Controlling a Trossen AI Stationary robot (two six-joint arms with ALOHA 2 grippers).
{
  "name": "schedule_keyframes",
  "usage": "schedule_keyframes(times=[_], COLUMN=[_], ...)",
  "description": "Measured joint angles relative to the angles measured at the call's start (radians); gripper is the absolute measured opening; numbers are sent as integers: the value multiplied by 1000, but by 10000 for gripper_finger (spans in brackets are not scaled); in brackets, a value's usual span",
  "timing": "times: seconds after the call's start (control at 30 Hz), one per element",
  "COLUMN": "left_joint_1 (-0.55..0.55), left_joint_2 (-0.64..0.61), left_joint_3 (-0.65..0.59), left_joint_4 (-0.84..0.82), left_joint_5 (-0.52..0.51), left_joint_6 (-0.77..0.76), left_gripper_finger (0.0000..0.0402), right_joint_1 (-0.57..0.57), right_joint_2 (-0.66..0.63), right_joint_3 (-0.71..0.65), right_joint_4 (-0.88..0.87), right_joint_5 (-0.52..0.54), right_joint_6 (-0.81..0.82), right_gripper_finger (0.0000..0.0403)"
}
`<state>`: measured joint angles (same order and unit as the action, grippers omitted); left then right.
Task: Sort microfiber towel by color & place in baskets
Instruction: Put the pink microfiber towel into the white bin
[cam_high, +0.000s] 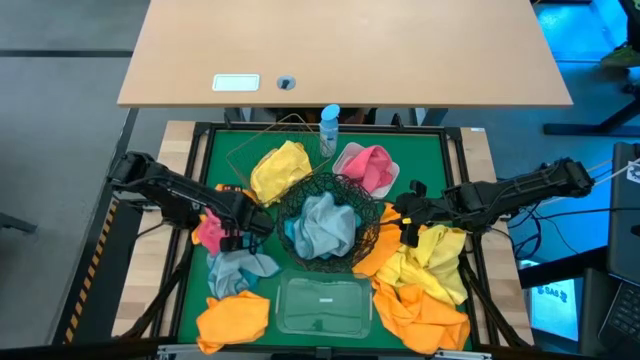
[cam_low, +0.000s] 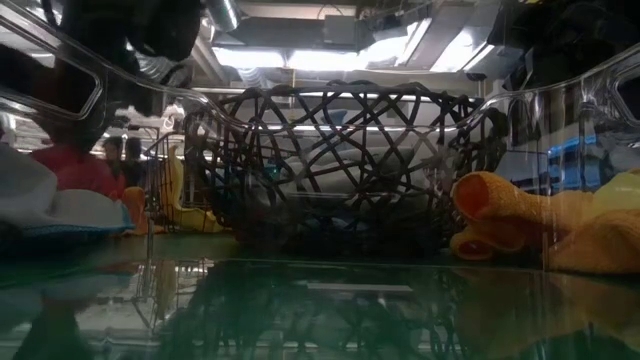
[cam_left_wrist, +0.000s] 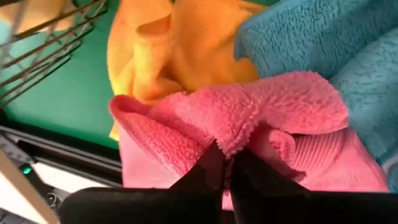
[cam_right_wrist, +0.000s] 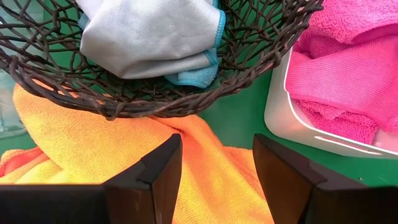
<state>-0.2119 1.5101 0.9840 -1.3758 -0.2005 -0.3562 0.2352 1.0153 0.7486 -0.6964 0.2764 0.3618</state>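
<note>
My left gripper (cam_high: 226, 236) is down at the table's left and shut on a pink microfiber towel (cam_left_wrist: 261, 112). This towel lies beside a grey-teal towel (cam_high: 242, 268) and an orange one (cam_high: 235, 318). My right gripper (cam_right_wrist: 217, 165) hangs open just above an orange towel (cam_right_wrist: 93, 155) at the edge of the orange and yellow pile (cam_high: 430, 280) on the right. The black wire bowl (cam_high: 372, 228) holds a grey towel (cam_high: 328, 225). In the white tray (cam_high: 392, 180) lies a pink towel, in the copper wire basket (cam_high: 240, 152) a yellow one. The clear tub (cam_high: 322, 305) stands at the near edge. My left gripper pinches a raised fold of the pink towel (cam_left_wrist: 233, 142) between its two shut fingers (cam_left_wrist: 208, 171). The fingers come from above, slanting down. The rest of the towel lies spread below them, against the teal and orange towels.
A small blue-capped bottle (cam_high: 329, 128) stands at the far edge of the green mat between the copper basket and the white tray. A wooden tabletop (cam_high: 340, 50) lies beyond. The black bowl's rim (cam_right_wrist: 186, 106) is close in front of my right gripper.
</note>
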Motion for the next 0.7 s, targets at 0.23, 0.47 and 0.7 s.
schedule_keyframes(times=[0.23, 0.47, 0.7], left_joint_1=[-12, -12, -9], left_joint_2=[-11, -85, -143], left_joint_3=[149, 326, 525], left_joint_4=[-97, -101, -66], left_joint_5=[-18, -96, -287], left_joint_6=[0, 0, 0], left_gripper_finger=[2, 1, 1], right_joint_1=[0, 0, 0], right_joint_2=[0, 0, 0], right_joint_3=[0, 0, 0], right_joint_4=[0, 0, 0], right_joint_5=[0, 0, 27], right_joint_6=[0, 0, -1], right_gripper_finger=[193, 193, 193])
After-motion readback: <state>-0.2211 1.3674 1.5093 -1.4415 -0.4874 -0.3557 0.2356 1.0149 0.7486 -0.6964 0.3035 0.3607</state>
